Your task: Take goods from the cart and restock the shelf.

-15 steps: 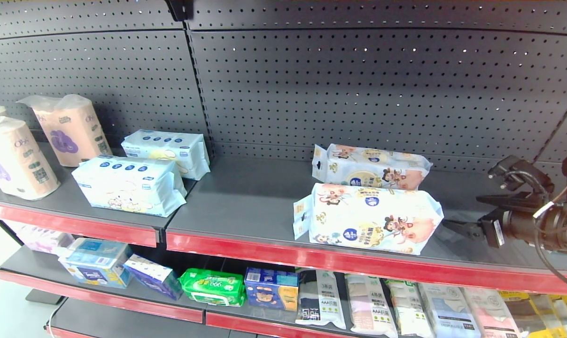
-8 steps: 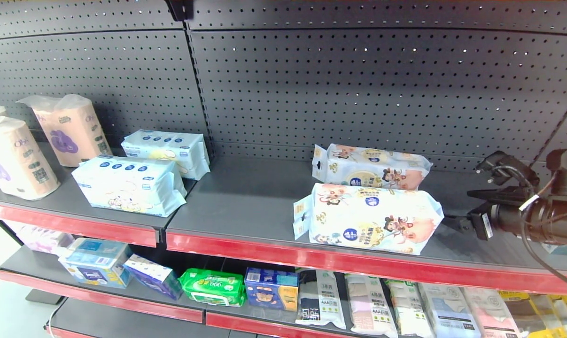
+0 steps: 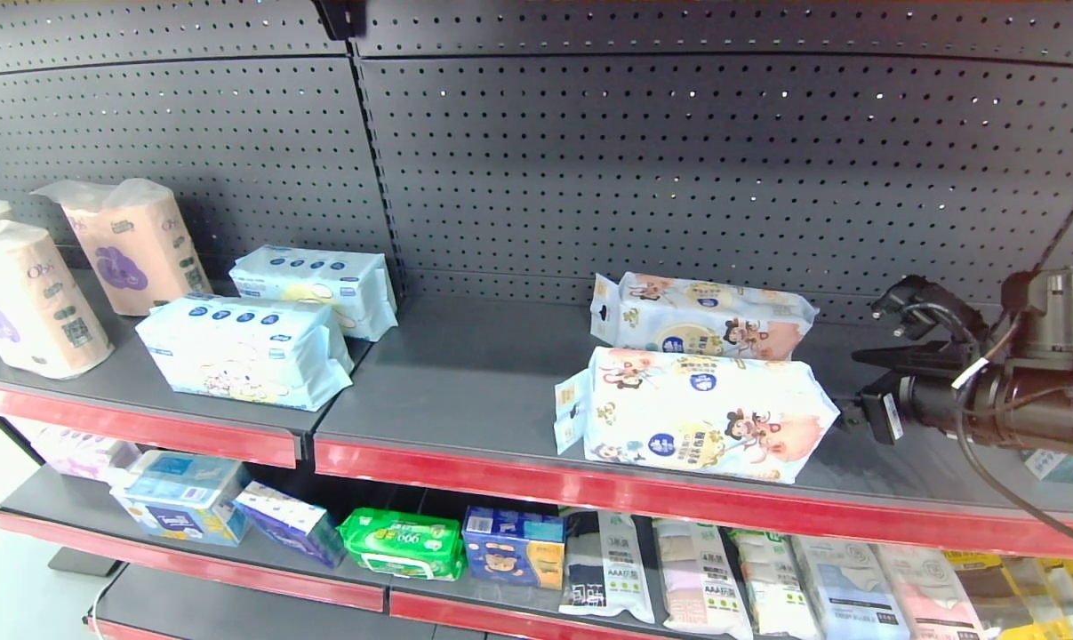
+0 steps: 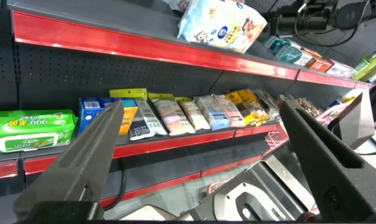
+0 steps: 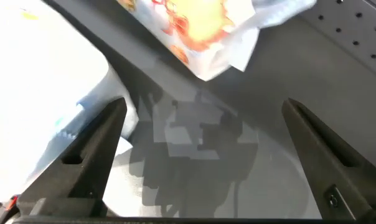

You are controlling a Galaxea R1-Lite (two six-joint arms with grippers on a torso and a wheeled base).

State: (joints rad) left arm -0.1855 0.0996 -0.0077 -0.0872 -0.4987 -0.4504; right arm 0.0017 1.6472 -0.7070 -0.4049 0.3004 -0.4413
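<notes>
Beside the right end of the front cartoon pack (image 3: 700,413), flat at the shelf (image 3: 465,391) lip: right gripper (image 3: 854,387), claw spread and empty, probably set level there to square the pack. Lower down, left gripper (image 4: 200,124) likewise spread, holding nothing.

Right gripper (image 3: 849,385) beside front pack (image 3: 705,413)

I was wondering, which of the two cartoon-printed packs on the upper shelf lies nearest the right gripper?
The front pack, by the shelf's red edge: its right end almost meets the right gripper. The rear pack lies nearer the pegboard.
</notes>
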